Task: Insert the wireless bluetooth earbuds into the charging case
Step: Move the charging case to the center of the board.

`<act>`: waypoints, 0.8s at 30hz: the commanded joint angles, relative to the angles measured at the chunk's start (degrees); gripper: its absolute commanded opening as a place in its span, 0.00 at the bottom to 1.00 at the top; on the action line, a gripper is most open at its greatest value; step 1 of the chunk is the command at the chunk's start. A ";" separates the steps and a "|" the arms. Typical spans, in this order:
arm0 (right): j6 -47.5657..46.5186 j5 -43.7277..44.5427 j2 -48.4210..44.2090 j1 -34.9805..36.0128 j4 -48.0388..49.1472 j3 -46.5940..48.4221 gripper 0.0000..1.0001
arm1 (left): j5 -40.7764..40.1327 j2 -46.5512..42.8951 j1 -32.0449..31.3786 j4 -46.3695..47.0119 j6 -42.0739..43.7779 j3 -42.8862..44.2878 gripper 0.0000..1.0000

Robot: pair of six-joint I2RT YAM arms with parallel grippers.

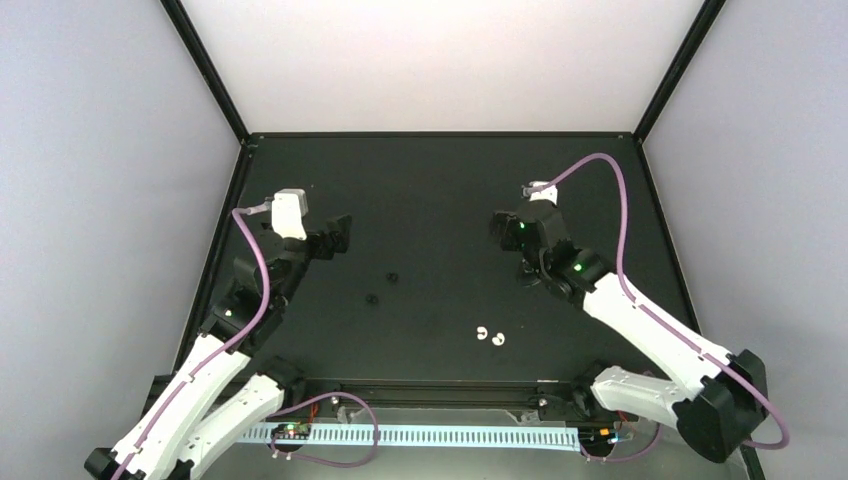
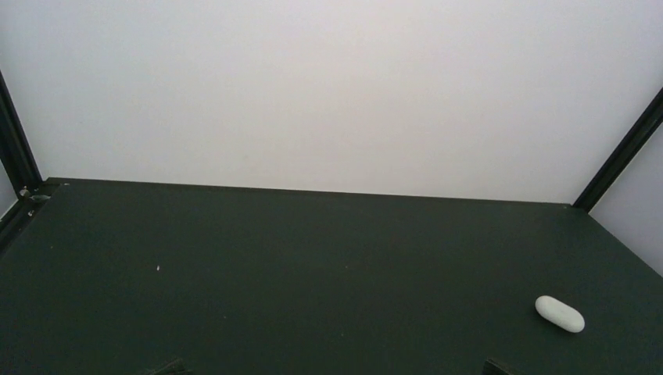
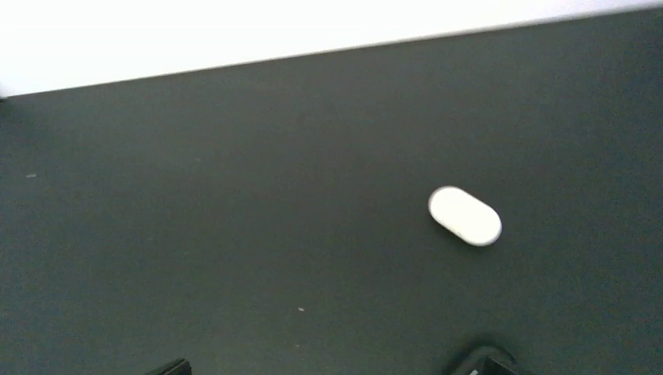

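From above, the left gripper [image 1: 338,236] and right gripper [image 1: 498,228] hang released and empty, probably readied for a first pick. The black earbuds [image 1: 392,276] and white earbuds [image 1: 497,340] lie loose on the tabletop [image 1: 440,180] between them. The left wrist shows the charging case [image 2: 560,313] far off to the right, while the right wrist has it close ahead.

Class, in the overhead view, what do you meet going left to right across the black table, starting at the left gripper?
The left gripper → nearer black earbud → farther black earbud → white earbud → second white earbud. The right gripper is omitted: its left-to-right span overlaps the white pair's.
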 commanded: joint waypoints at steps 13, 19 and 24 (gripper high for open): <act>19.08 -5.87 15.71 -19.32 4.26 -7.29 0.82 | 4.28 0.69 -0.48 -0.06 -0.72 -0.47 0.99; 20.51 -6.39 22.13 -19.41 4.17 -4.77 0.79 | 4.28 0.29 -0.59 0.14 -0.73 -0.65 0.99; 20.42 -6.05 24.38 -19.43 3.22 -3.60 0.72 | 4.36 0.31 -0.62 0.18 -0.64 -0.69 0.99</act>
